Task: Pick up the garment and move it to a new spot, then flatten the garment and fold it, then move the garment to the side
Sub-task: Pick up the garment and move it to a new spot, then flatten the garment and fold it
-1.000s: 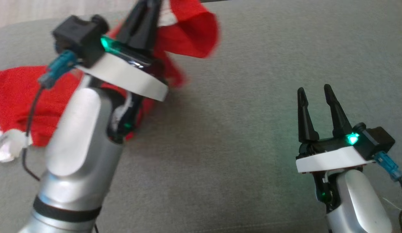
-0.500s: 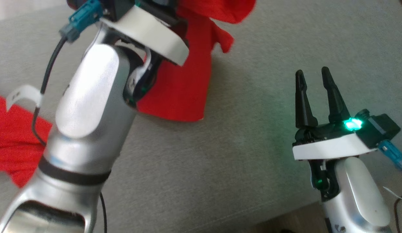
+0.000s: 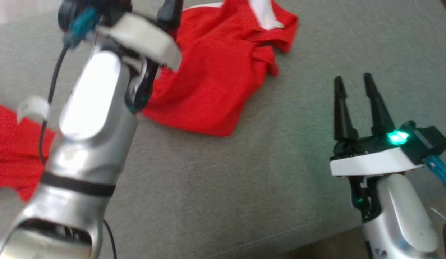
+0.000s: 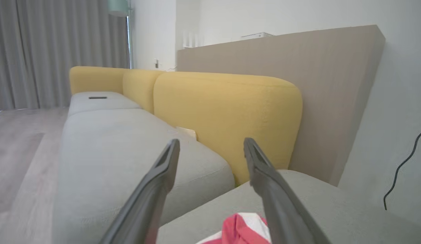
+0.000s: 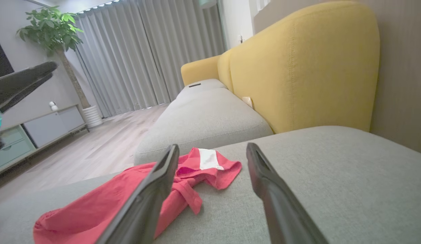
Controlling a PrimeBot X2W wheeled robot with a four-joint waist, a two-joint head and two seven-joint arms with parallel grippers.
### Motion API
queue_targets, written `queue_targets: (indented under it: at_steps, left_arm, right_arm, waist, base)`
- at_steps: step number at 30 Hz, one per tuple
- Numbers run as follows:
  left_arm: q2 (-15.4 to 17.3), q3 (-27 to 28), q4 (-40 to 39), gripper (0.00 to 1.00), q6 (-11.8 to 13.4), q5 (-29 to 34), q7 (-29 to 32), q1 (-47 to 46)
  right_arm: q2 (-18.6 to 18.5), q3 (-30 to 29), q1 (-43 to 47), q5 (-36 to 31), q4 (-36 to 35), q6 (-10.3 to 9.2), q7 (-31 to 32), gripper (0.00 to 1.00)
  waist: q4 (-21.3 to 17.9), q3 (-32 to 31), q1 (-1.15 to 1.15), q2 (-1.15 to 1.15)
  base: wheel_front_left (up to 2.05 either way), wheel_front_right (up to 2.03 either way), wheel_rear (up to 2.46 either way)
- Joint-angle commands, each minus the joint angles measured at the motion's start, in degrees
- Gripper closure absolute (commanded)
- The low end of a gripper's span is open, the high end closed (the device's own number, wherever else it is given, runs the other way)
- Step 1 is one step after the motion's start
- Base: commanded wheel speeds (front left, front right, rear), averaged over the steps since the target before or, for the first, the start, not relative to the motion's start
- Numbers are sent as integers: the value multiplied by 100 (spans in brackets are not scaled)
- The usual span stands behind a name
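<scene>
Has the red garment (image 3: pixel 215 82) rumpled toward the far edge of the sofa cushion (image 3: pixel 244 180), seemingly placed for flattening. Holds left tool (image 4: pixel 211 142) above it, spread wide and empty; right tool (image 3: pixel 353 78) by the near right corner, likewise spread and empty.

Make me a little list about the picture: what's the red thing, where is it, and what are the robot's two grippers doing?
garment: red with white trim, crumpled, not folded
where: on the grey sofa seat
left gripper: open, empty
right gripper: open, empty, apart from the garment
behind: yellow backrest
</scene>
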Motion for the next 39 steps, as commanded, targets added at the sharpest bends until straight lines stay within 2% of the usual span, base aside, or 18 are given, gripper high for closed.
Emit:
queue_targets:
  at_steps: [1,5,6,11,15,21,32,39]
  left_arm:
    - [172,246,-293,0,29,-63,-64,154]
    - [255,462,-815,0,55,-154,-91,876]
    - [255,462,-815,0,55,-154,-91,876]
    - [324,767,-1718,0,104,-89,-94,2061]
    - [225,965,-2208,0,97,-81,-95,3051]
    - [2,1170,-2450,0,82,-43,-96,4086]
    - [-153,1081,-2609,0,1,14,-96,4282]
    - [-157,915,-2647,0,68,-131,-96,4174]
  right_arm:
    - [-28,8,37,-107,-169,-4,-54,0]
    - [-28,-164,189,-330,-143,-4,-54,0]
    - [-28,-164,189,-330,-143,-4,-54,0]
    - [-28,-275,417,-558,-91,-4,-54,0]
    - [-28,-406,628,-622,-65,-4,-54,0]
    - [-28,-419,870,-691,22,-4,-54,0]
    - [-28,-347,663,-881,455,-4,-54,0]
    - [-28,-431,-34,-791,1608,-4,176,0]
  waist:
    - [323,-175,0,0]
    - [742,-389,0,0]
    - [742,-389,0,0]
    - [1161,-670,0,0]
    - [1417,-880,0,0]
    - [1641,-1060,0,0]
    - [1933,-886,0,0]
    - [2132,-530,0,0]
  base:
    - [0,0,0]
    - [0,0,0]
    - [0,0,0]
    - [0,0,0]
    - [0,0,0]
    - [0,0,0]
    - [0,0,0]
    - [0,0,0]
